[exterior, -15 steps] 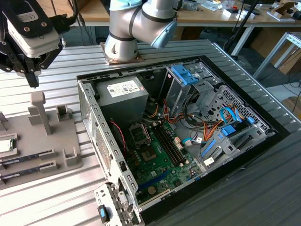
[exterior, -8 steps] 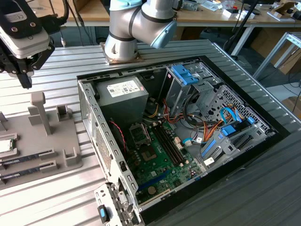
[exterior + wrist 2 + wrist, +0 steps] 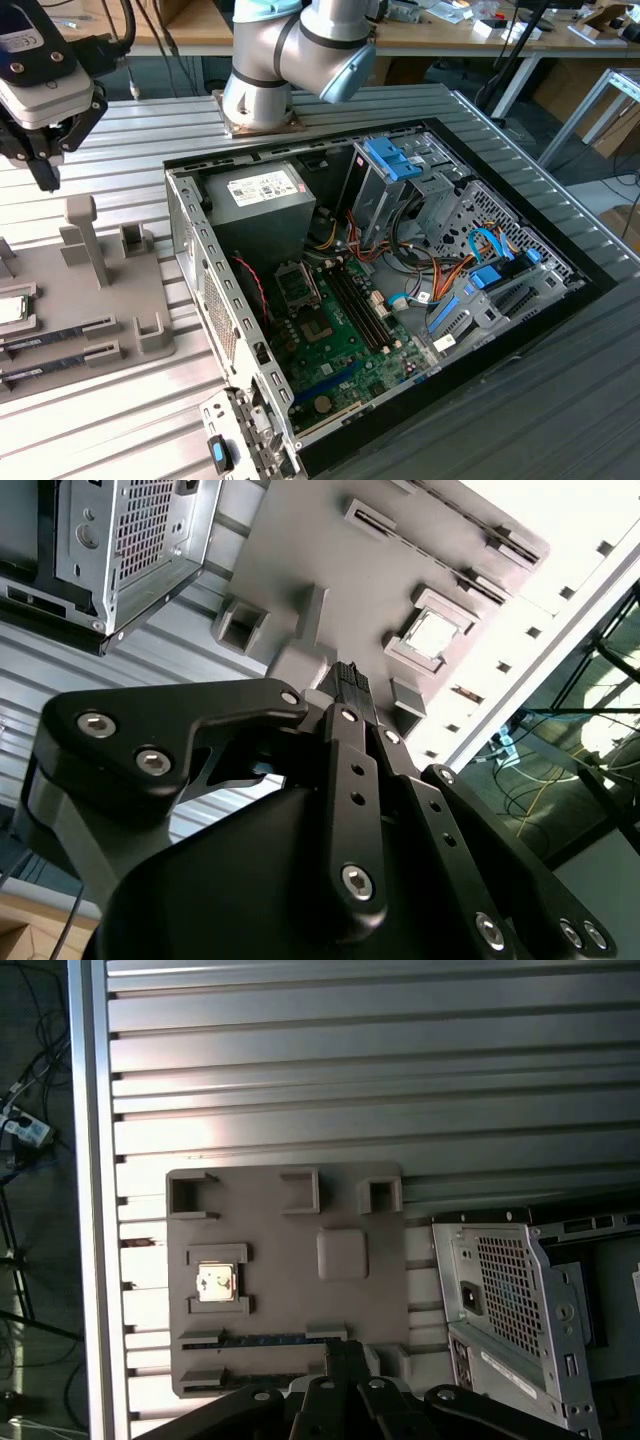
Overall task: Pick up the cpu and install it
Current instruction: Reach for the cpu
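Observation:
The cpu [image 3: 12,308] is a small square chip with a pale silvery top. It lies flat in a holder on the grey fixture tray [image 3: 110,300] at the exterior view's left. Both wrist views show the cpu [image 3: 432,633] [image 3: 217,1282] in that recess. My gripper [image 3: 45,172] hangs well above the tray's far part, apart from the chip. Its black fingers [image 3: 345,680] are shut with nothing between them, and the gripper [image 3: 345,1348] is offset to one side of the chip. The motherboard's socket frame [image 3: 297,287] sits inside the open computer case [image 3: 190,230].
Two long dark memory sticks [image 3: 60,335] lie in slots on the tray beside the cpu. Grey upright posts [image 3: 85,235] rise from the tray. Everything rests on a ribbed metal table [image 3: 130,130]. The arm's base [image 3: 258,100] stands behind the case, with desks and cables beyond.

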Robot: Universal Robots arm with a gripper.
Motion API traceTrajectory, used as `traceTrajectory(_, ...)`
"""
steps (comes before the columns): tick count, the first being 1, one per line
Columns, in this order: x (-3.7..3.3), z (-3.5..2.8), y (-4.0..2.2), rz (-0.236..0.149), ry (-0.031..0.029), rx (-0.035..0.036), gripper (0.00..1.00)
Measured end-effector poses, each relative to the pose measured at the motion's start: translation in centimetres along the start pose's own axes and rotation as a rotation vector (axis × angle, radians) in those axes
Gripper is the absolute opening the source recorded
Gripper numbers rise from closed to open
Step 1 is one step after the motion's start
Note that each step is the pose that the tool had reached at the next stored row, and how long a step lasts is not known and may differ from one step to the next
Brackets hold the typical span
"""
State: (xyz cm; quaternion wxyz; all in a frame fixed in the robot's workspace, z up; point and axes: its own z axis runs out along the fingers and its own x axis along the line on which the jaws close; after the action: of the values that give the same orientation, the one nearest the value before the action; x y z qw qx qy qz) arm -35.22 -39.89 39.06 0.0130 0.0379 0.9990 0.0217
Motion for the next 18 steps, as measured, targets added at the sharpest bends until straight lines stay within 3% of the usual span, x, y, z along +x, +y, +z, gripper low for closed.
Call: traceTrajectory(18,0.54,0.51,-0.06,0.000,0.0000,0.0000,0.11)
